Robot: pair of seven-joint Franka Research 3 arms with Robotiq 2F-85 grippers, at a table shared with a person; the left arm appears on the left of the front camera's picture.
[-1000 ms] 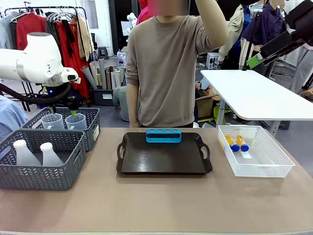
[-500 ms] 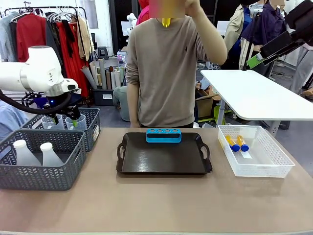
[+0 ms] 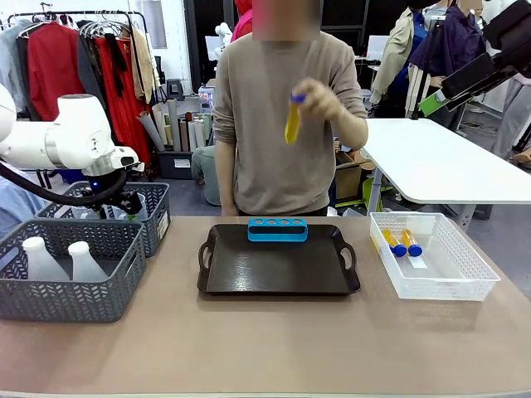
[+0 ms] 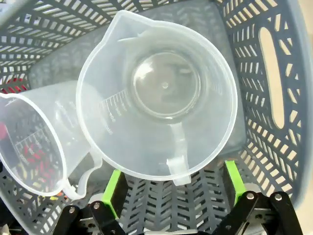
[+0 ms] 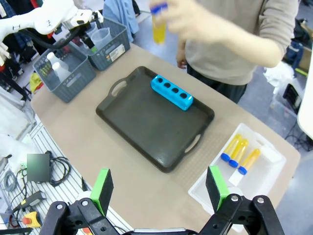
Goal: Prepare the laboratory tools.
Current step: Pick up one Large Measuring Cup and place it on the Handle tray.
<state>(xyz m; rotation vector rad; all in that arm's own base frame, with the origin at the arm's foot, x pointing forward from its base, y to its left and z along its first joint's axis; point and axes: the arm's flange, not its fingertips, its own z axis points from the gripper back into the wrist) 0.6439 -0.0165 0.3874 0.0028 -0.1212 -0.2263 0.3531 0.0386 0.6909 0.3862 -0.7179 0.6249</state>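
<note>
Over the far-left basket (image 4: 274, 98), left gripper (image 4: 174, 188) hangs, jaws apart; beaker (image 4: 164, 93) straight beneath, handle pointing between them.

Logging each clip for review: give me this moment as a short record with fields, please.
Left gripper: open, poised over a clear beaker in a grey basket, nothing held
Right gripper: open, empty, high over the table
Person's hand: holds one blue-capped amber tube at chest height
Blue rack: on tray, all holes empty
White basket: three tubes lying inside
Flasks: two, in the nearer grey basket
</note>
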